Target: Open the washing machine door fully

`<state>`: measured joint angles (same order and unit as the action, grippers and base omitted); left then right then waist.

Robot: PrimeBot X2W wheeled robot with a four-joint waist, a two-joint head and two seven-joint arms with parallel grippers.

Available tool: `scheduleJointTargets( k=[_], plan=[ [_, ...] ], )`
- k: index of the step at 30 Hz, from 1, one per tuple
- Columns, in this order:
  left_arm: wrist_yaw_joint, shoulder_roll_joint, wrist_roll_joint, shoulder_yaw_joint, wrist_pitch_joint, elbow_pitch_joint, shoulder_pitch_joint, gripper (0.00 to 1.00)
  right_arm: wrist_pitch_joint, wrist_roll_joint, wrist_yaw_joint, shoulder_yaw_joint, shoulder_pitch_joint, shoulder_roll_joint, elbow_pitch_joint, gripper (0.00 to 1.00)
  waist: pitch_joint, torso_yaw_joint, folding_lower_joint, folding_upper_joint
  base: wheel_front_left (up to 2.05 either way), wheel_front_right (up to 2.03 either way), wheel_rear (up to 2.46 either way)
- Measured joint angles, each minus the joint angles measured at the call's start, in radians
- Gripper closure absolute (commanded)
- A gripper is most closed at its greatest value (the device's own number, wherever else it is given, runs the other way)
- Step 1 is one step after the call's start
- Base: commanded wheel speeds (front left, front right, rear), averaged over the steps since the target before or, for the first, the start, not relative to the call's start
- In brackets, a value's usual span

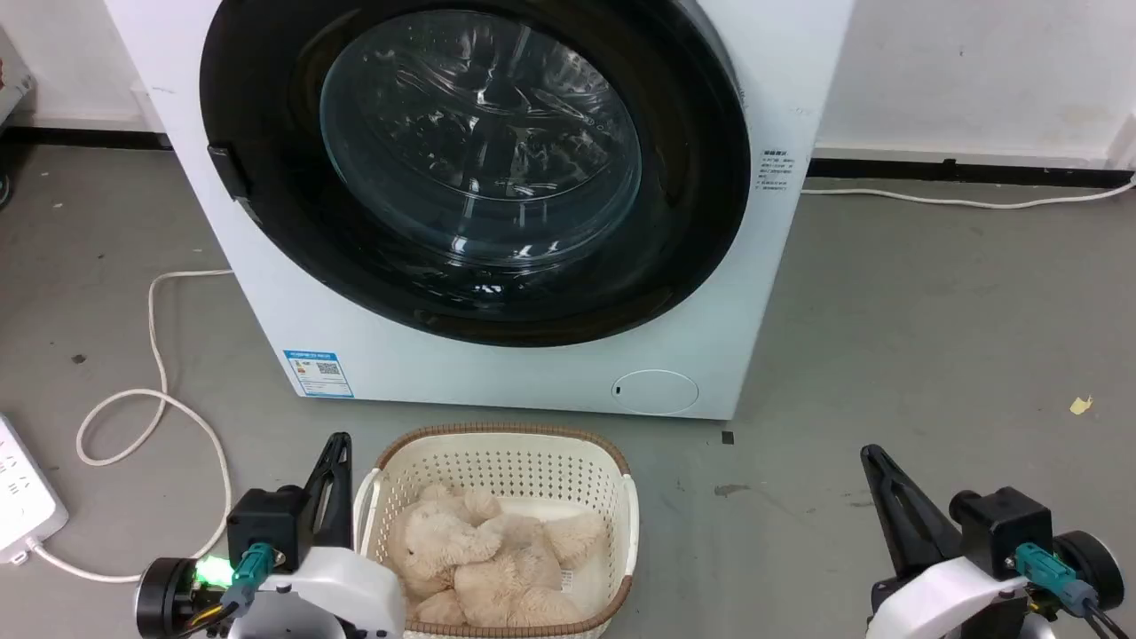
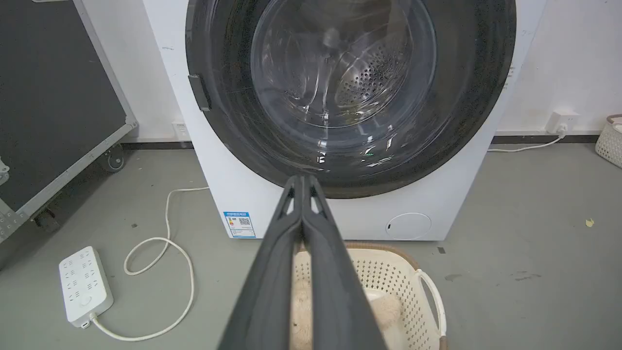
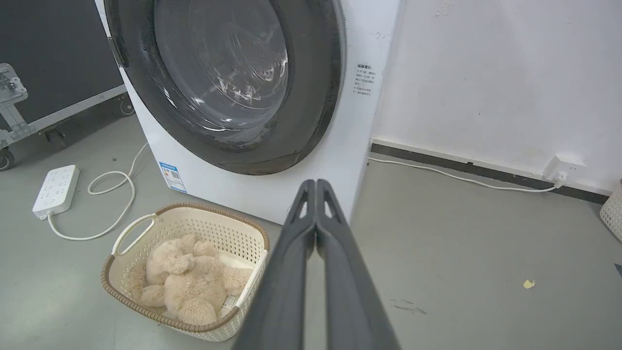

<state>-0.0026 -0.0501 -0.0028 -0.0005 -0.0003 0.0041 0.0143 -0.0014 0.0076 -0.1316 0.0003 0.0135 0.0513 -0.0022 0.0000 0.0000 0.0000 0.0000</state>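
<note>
I am looking at the white washing machine (image 1: 781, 80), which is standing ahead of and above both pairs of jaws. The washing machine door (image 1: 692, 222) is lying flush against its front, apparently shut, well apart from either set of fingertips. I am judging it to be a stiff, fairly heavy disc that will be swinging on a hinge. Its glossy black ring is likely offering only slippery purchase. Its bulging glass centre (image 1: 479, 142) is looking like the fragile part, best not pressed. A basket (image 1: 501, 430) holding a plush toy (image 1: 479, 550) is sitting just beside the left jaws, between the two arms and below the door.

The left gripper (image 1: 340, 441) is pointing up toward the door with its two fingers pressed together, gripping nothing and touching nothing. The right gripper (image 1: 870, 453) is doing the same, further from the door's rim.

A small dark tab (image 1: 229, 173) on the door's edge is sitting above and a little left of the left jaws. I am guessing that is the place to hook and pull.
</note>
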Motion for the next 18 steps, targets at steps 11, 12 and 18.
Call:
scheduleJointTargets(
  k=[11,12,18],
  plan=[
    [0.000,0.000,0.000,0.000,0.000,0.000,0.000,1.00,0.000,0.000,0.000,0.000,0.000,0.000,0.000,1.00,0.000,0.000,0.0000,0.0000,0.00,0.00,0.00],
    [0.000,0.000,0.000,0.000,0.000,0.000,0.000,1.00,0.000,0.000,0.000,0.000,0.000,0.000,0.000,1.00,0.000,0.000,0.0000,0.0000,0.00,0.00,0.00],
    [0.000,0.000,0.000,0.000,0.000,0.000,0.000,1.00,0.000,0.000,0.000,0.000,0.000,0.000,0.000,1.00,0.000,0.000,0.0000,0.0000,0.00,0.00,0.00]
  ],
)
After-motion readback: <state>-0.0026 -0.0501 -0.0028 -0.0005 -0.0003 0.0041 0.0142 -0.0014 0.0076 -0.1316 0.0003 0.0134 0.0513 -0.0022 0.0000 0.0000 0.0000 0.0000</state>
